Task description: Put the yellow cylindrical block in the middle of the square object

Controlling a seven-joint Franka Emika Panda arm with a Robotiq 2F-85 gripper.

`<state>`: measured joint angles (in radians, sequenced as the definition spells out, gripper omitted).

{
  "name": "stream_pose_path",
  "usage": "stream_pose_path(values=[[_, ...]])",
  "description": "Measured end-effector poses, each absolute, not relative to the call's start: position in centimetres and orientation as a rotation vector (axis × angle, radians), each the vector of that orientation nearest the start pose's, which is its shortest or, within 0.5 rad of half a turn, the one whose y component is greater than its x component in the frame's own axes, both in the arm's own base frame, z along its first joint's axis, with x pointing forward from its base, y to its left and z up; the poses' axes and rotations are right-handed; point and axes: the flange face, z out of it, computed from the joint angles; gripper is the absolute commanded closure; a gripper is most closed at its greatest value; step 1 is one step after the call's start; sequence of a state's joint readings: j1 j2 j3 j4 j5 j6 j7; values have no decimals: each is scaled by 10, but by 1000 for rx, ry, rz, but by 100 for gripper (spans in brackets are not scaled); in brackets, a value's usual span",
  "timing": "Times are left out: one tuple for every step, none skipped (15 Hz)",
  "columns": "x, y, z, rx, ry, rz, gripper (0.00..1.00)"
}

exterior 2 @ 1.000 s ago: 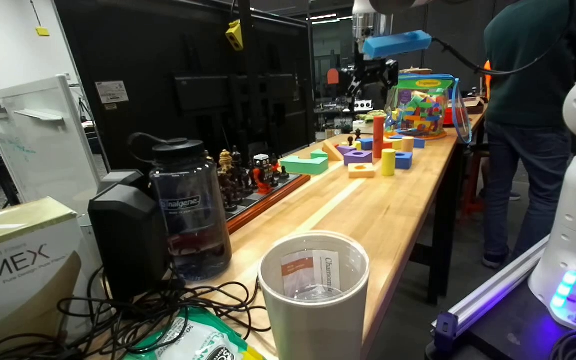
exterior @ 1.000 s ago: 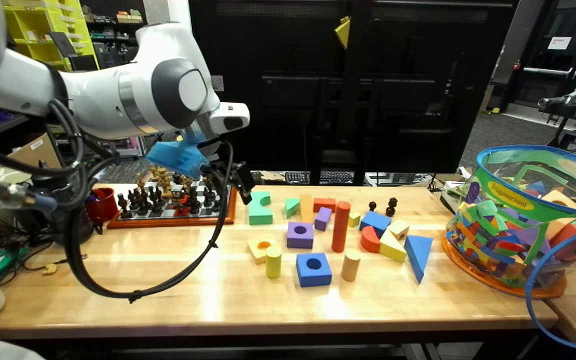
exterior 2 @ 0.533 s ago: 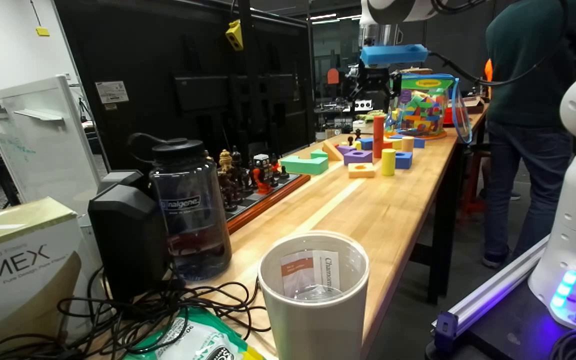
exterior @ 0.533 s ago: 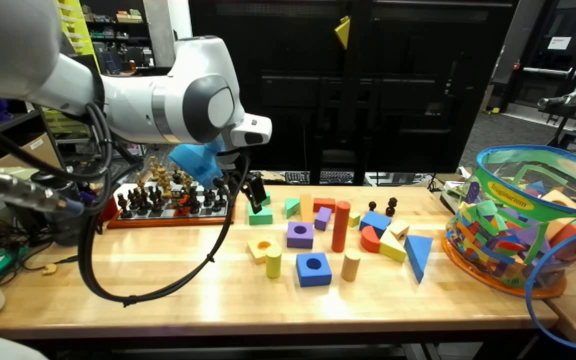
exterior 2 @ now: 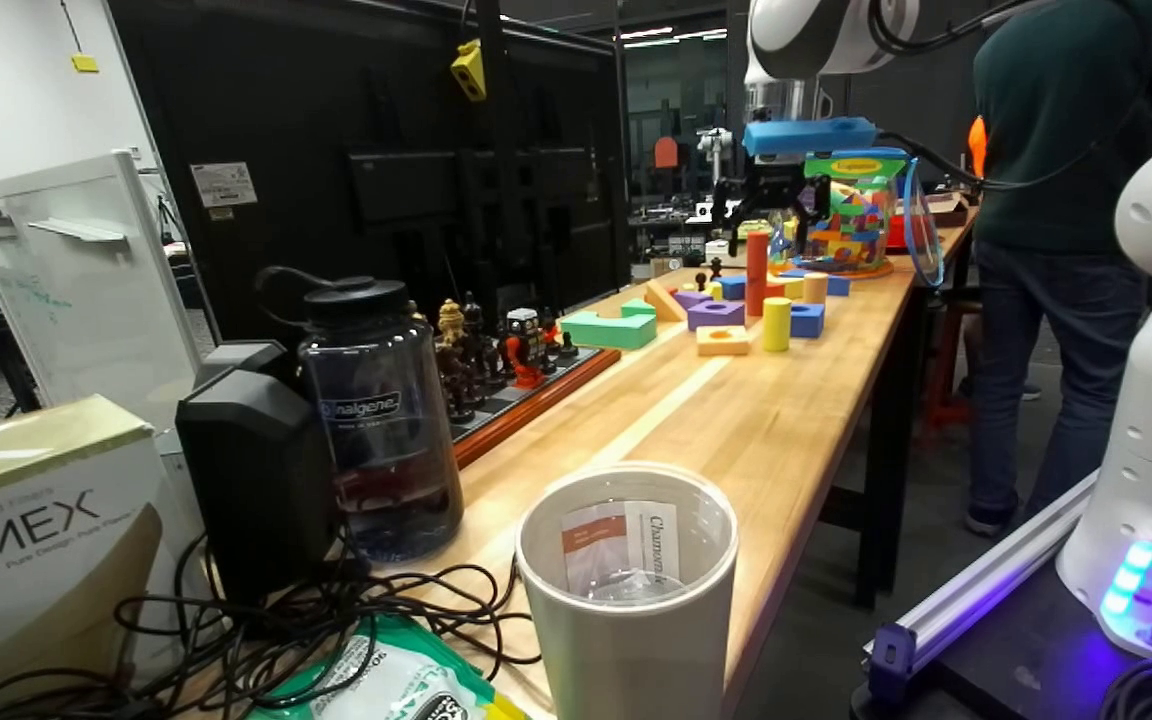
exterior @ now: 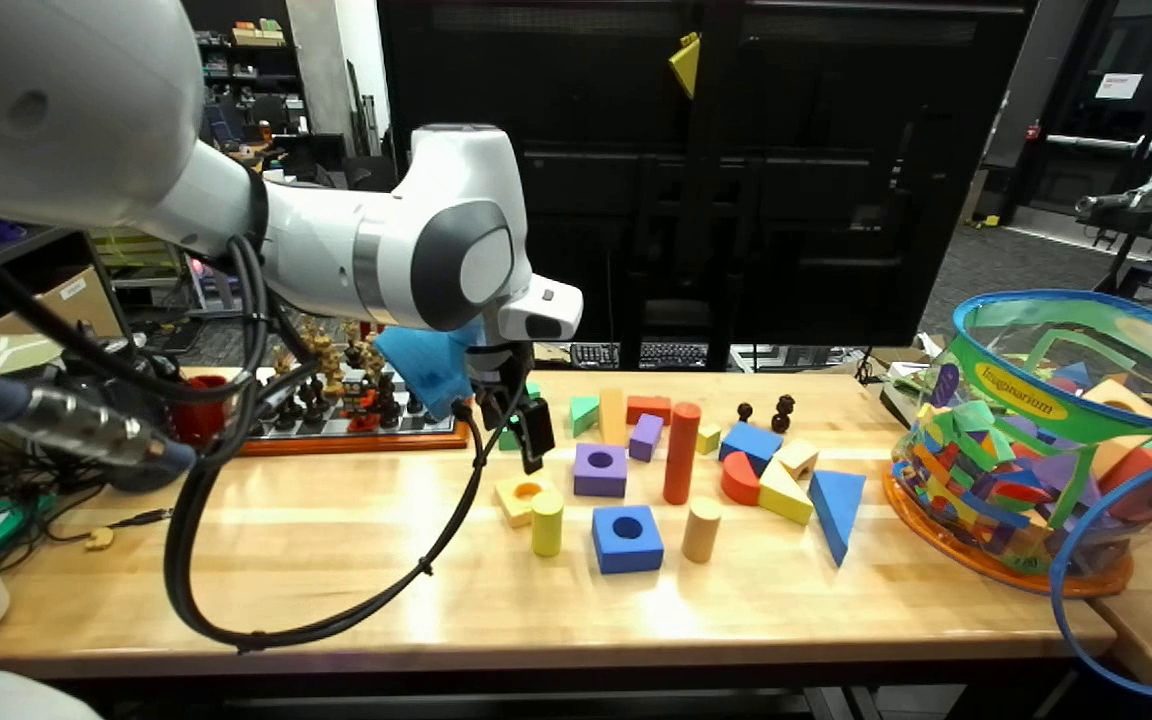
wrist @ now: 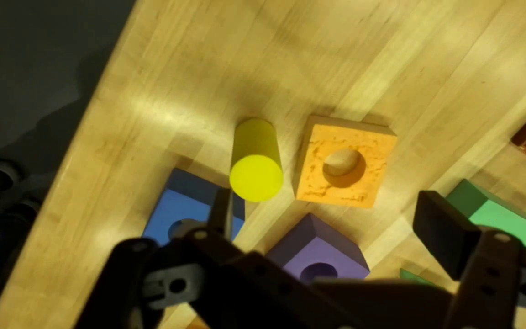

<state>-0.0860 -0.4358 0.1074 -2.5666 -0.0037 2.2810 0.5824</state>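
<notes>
One yellow cylinder (wrist: 256, 178): upright on the table (exterior: 816, 610), the thing to be moved. The wrist view shows a strip of bare wood between it and the orange square (wrist: 377, 164) just beside it.
Three holed squares: the orange square, the blue square (exterior: 627, 560) and the purple square (exterior: 600, 485), each lying with a round hole facing up. Which one the task means cannot be told for certain; the orange square, so close to the yellow cylinder, is a plausible target.
Gripper (wrist: 329, 217): fingers spread wide, nothing held; it hangs above the table, apart from it, in both exterior views.
Step above the table: judged to be the approach, ahead of any grasp, since the yellow cylinder lies outside the space between the fingers.
Move to the yellow cylinder: calls for a sideways shift to centre the fingers over it, then a straight descent and a closing on its curved side.
Strip by the orange square: likely the tight spot; a finger coming down there could nudge the orange square, so turning the wrist may help.
Round hole: after the lift, the yellow cylinder would need to stay upright and be centred before lowering.
</notes>
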Motion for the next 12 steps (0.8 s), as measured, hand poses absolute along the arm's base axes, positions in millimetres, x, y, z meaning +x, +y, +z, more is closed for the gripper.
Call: stream_pose_path(values=[[412, 5, 422, -3008, 890, -229, 0], [410, 1, 418, -3005, 904, -215, 0], [408, -3, 414, -3002, 917, -206, 0], [407, -6, 411, -2997, 927, -206, 0], [408, -10, 407, -2991, 937, -209, 0], [409, -12, 403, -2986, 946, -210, 0], [410, -15, 399, -2981, 954, -210, 0], [411, -17, 395, -2977, 960, -211, 0], [413, -20, 391, -2972, 967, -212, 0], [415, -22, 388, -2967, 972, -217, 0], [417, -23, 384, -2962, 976, -224, 0], [420, -25, 380, -2957, 979, -232, 0]])
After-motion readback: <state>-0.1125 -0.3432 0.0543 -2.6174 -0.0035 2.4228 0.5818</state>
